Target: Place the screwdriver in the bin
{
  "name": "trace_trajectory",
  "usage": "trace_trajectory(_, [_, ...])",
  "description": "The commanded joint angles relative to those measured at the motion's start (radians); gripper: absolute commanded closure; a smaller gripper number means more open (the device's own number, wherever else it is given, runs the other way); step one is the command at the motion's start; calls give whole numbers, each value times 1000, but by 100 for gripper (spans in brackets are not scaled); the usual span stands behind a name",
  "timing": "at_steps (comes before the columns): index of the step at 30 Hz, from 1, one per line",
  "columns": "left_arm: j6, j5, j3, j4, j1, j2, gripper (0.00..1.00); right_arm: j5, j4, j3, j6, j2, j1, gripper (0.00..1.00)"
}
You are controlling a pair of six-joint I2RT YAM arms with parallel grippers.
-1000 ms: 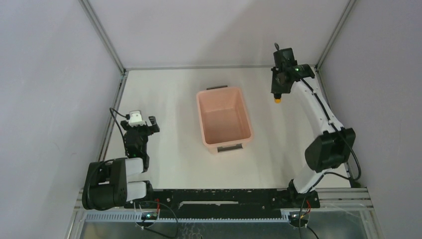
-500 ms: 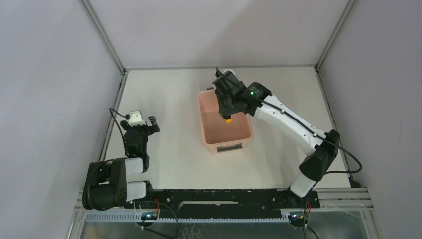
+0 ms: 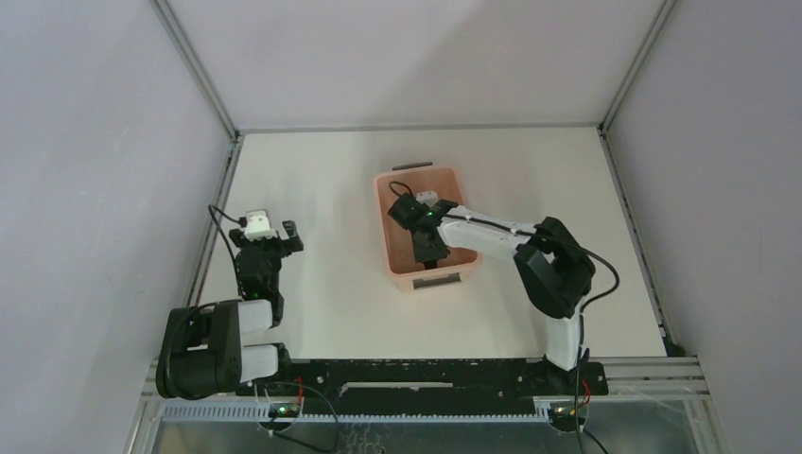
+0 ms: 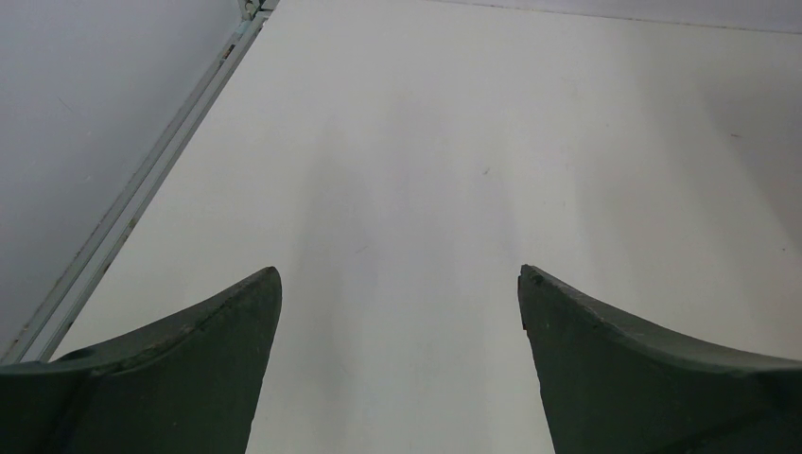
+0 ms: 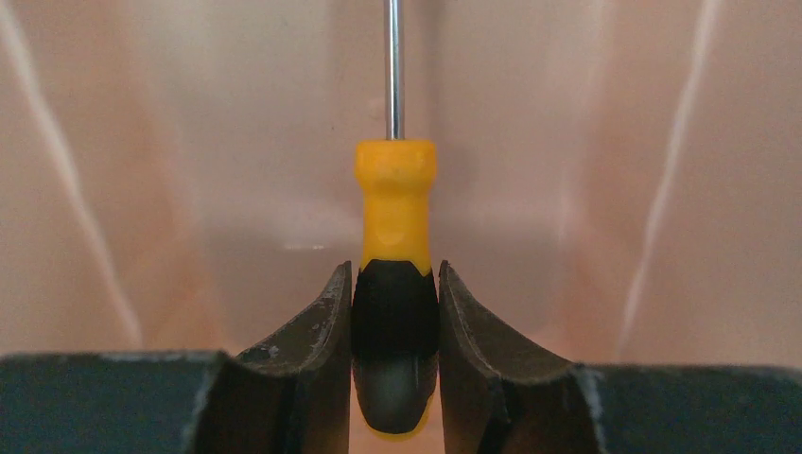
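One bin (image 3: 386,232), salmon-pink with a dark grey handle at each short end, is being shown on the white table (image 3: 322,180). The right gripper (image 5: 393,276) is being held down inside its walls, and the one screwdriver (image 5: 395,227) with it, so the tool is being kept within the bin's hollow. Whether it is touching the floor cannot be told. The black end of the handle is being pinched between the two fingers (image 5: 312,326), while the orange-yellow part and the thin metal shaft are being pointed straight out ahead of the fingertips, along the pink interior. The left gripper (image 4: 398,274), the second of two, is being held spread wide over the table, well apart from the bin.
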Motion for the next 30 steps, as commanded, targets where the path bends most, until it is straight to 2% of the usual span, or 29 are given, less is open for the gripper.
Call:
trace_trajectory(1, [11, -9, 40, 27, -6, -11, 0, 32, 111, 4, 60, 61, 8, 95])
trace_trajectory(3, [11, -9, 41, 27, -6, -11, 0, 20, 121, 2, 73, 101, 8, 92])
trace_trajectory(6, [11, -9, 41, 27, -6, -10, 0, 17, 122, 2, 88, 136, 8, 82])
trace_trajectory(13, [11, -9, 41, 26, -6, -11, 0, 47, 95, 4, 76, 80, 9, 40])
trace_trajectory(19, [11, -9, 39, 27, -6, -11, 0, 119, 17, 69, 13, -75, 12, 29])
trace_trajectory(20, [11, -9, 40, 27, -6, -11, 0, 133, 7, 89, -11, -104, 15, 25])
trace_trajectory(22, [11, -8, 40, 27, -6, -12, 0, 157, -6, 112, -49, -162, 17, 2])
trace_trajectory(26, [11, -9, 39, 27, -6, -11, 0, 217, -11, 101, -97, -290, 7, 0])
trace_trajectory(30, [11, -9, 39, 27, -5, -11, 0, 211, -22, 32, -132, -429, -77, 0])
